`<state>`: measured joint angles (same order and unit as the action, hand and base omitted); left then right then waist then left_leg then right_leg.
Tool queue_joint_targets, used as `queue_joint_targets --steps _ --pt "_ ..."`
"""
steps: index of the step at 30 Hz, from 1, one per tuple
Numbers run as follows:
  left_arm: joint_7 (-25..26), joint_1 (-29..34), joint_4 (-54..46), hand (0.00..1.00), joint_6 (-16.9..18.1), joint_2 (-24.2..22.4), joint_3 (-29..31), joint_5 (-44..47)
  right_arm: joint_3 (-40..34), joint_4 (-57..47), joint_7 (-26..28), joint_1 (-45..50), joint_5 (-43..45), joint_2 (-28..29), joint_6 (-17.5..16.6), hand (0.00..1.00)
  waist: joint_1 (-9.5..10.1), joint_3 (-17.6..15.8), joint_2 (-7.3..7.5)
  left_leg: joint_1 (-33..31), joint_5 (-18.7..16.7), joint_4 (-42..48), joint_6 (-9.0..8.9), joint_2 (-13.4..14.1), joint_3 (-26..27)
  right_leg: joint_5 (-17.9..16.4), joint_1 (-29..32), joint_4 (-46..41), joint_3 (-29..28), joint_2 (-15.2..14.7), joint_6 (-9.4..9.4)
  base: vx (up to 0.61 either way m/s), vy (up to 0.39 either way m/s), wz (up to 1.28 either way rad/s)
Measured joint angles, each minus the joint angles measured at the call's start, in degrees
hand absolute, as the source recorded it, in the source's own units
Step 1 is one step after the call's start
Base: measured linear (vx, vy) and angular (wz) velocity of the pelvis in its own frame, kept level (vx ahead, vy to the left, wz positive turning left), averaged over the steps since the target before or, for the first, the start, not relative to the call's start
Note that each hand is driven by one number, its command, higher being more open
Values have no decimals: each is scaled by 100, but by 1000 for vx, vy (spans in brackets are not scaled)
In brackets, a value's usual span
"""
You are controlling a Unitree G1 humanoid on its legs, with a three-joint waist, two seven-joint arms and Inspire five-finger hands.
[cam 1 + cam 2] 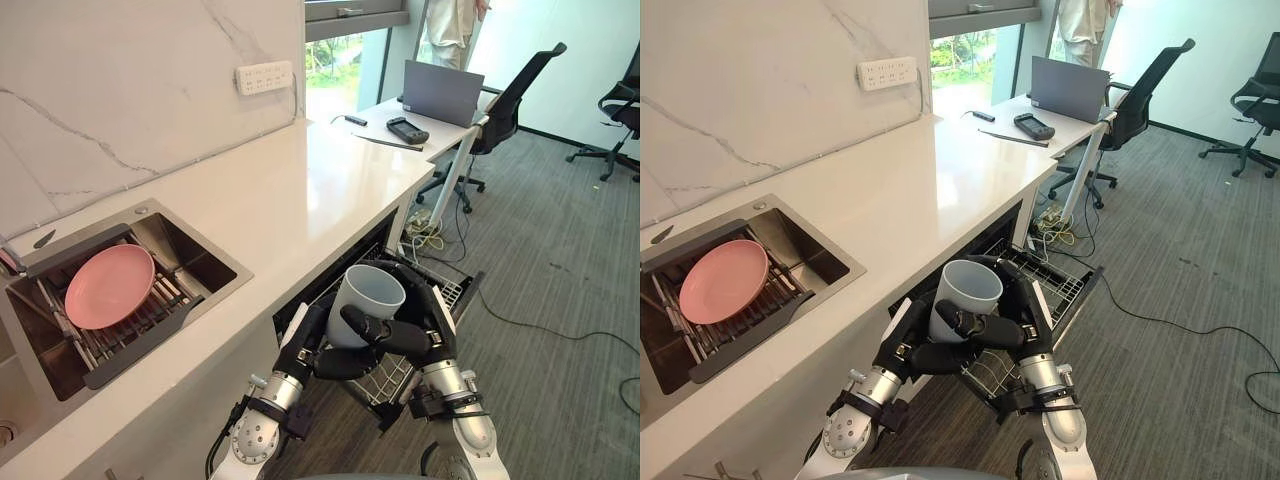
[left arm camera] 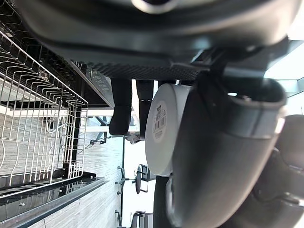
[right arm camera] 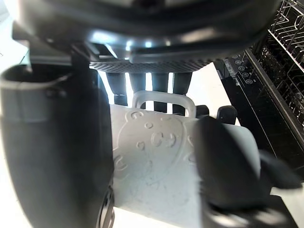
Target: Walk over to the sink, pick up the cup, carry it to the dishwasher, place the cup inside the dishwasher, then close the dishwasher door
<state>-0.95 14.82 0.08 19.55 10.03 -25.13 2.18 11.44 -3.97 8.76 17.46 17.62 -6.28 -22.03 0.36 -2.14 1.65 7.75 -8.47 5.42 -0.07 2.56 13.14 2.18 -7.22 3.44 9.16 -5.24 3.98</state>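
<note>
A pale grey cup [image 1: 368, 292] hangs upright above the pulled-out wire rack [image 1: 392, 374] of the open dishwasher [image 1: 462, 296], just below the counter edge. My left hand [image 1: 308, 342] is curled on it from the left and underneath. From the right, my right hand [image 1: 428, 322] wraps its far side, with a thumb across the front. In the left wrist view the cup's white base [image 2: 163, 128] shows past my thumb [image 2: 223, 156], beside the rack [image 2: 38, 118]. In the right wrist view the embossed cup wall [image 3: 156, 159] and its handle [image 3: 164, 99] sit between the fingers and thumb [image 3: 228, 164].
The white counter [image 1: 300, 200] runs to a steel sink [image 1: 195, 252] holding a pink plate [image 1: 108, 285] on a drying rack. Beyond are a desk with a laptop [image 1: 441, 92], office chairs [image 1: 512, 100], a standing person [image 1: 450, 28], and cables on the carpet [image 1: 560, 335].
</note>
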Motion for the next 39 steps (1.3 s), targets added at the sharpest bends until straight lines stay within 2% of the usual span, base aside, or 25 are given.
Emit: queue_joint_targets --steps 6,11,15,20,23,30,34,39 --pt "76 18 -155 100 -73 -14 53 4 -203 0 -19 -88 -366 66 -22 0 30 -12 20 -7 0 -7 0 0 -4 0 4 1 5 1 0 0 0 0" --pt "126 66 -242 100 -74 -255 613 174 -580 -10 -162 -122 -563 110 -39 0 41 -38 61 -8 0 -9 0 -1 -8 -1 3 0 7 1 0 0 0 0" --pt "192 115 -247 100 -74 -246 989 329 -962 -57 -304 -121 -670 93 -39 0 39 -49 60 -10 0 -23 0 -3 -8 -2 10 1 1 1 2 0 0 0" --pt "178 147 -247 100 -74 -246 1172 378 -1164 -279 -375 -122 -938 26 -64 0 37 -58 61 -16 -1 -28 0 -4 -5 -2 19 2 -15 0 2 0 0 0" --pt "29 151 -247 100 -74 -248 1186 529 -1205 -335 -349 -122 -1011 19 -76 0 36 -72 65 -18 -1 -28 0 -5 -5 -2 21 2 -17 -1 2 0 0 0" --pt "-826 219 -246 100 -88 -219 1234 951 -1363 -335 -331 -122 -1010 -46 -76 0 30 -149 76 -25 -2 -29 0 -4 11 -2 40 1 -38 0 3 0 0 0" --pt "-1304 334 -235 100 -285 -189 1199 991 -1392 -335 -220 -122 -1009 -118 -76 0 20 -154 72 -35 -3 -39 -2 -4 38 -2 72 2 -67 2 3 0 0 -3" --pt "-1437 534 13 100 -598 -86 1108 980 -1528 -321 -64 -122 -1004 -249 -75 0 20 -158 66 -74 -4 -39 -2 -4 46 0 117 1 -77 4 5 0 0 0"
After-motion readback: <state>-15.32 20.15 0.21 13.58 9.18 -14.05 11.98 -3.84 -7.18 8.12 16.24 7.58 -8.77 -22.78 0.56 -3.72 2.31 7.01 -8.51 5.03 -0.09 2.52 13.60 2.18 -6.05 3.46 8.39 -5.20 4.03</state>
